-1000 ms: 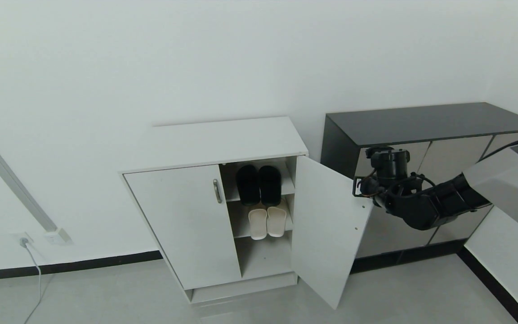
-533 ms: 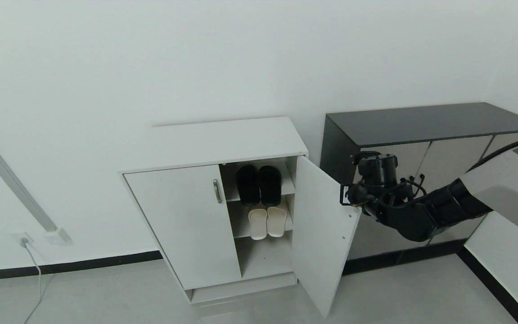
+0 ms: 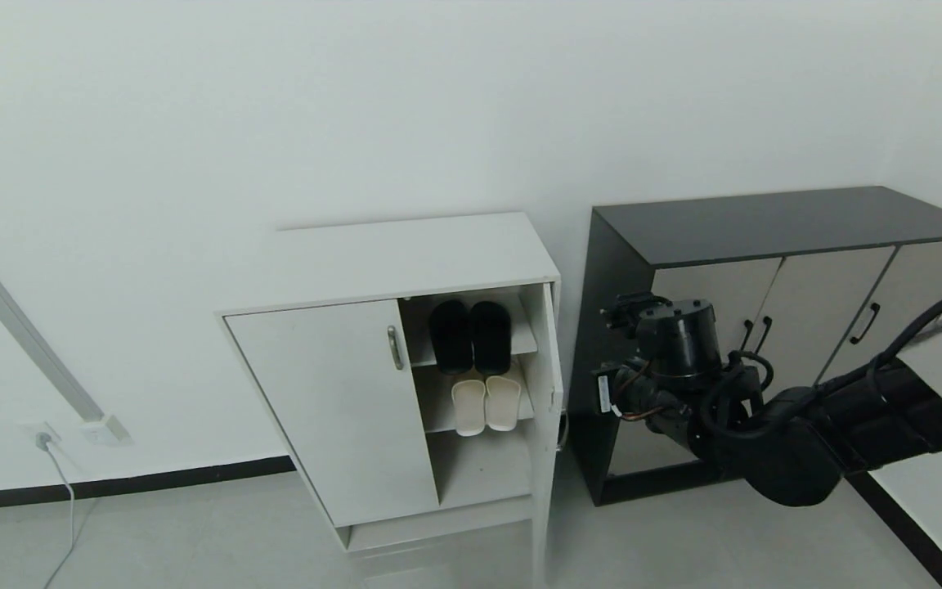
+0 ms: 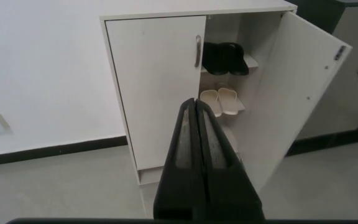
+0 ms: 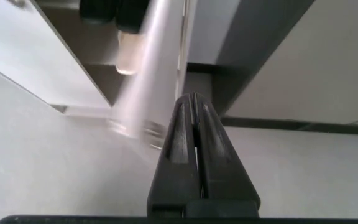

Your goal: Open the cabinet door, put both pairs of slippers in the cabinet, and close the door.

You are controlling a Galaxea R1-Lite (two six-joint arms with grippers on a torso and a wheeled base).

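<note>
So, my right claw [image 5: 195,102] is clenched on nothing, near the open cabinet door [image 3: 549,384], which sticks straight out, edge-on. Inside, black slippers [image 3: 471,335] sit on the top shelf [image 3: 525,337], white slippers [image 3: 486,403] below them, both pairs lying lengthwise, front-to-back.

White cabinet [image 3: 405,262]: right door [image 3: 550,458] standing open. Black slippers [image 3: 471,335] on top shelf; white slippers [image 3: 486,403] on the shelf below.

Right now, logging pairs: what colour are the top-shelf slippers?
Black slippers, clearest in the head view.
</note>
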